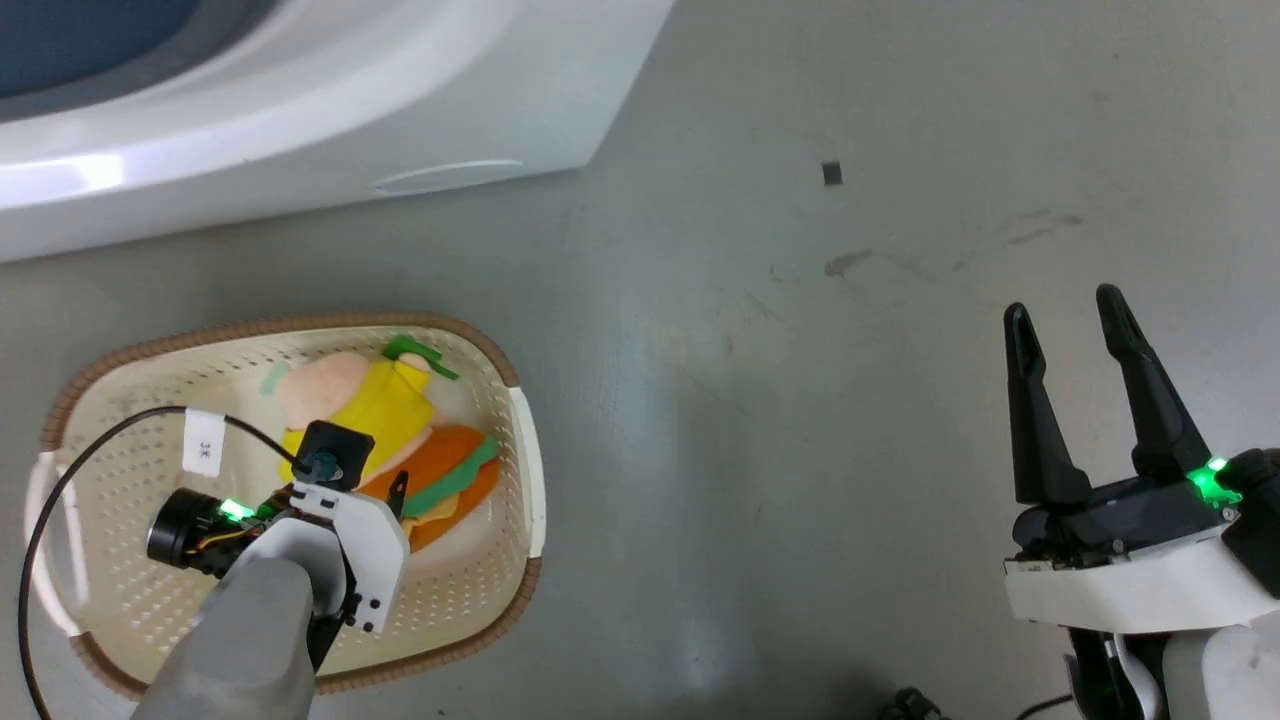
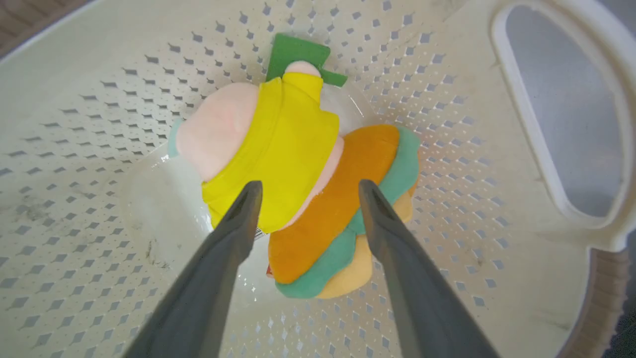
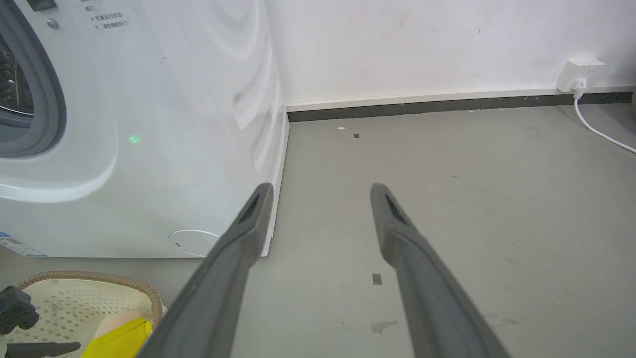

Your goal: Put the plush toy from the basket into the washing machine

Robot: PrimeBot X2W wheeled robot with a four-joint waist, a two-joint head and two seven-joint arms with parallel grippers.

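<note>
My left gripper (image 2: pixel 309 185) hangs spread above the pink-and-yellow plush toy (image 2: pixel 288 129) in the cream perforated basket (image 2: pixel 447 74), lined up to pinch. Right gripper (image 1: pixel 1062 302) idles, spread.

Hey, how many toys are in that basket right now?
1. The plush toy lies on the bottom of the basket, under the open left gripper; the arm hides some of the bottom in the head view.
</note>
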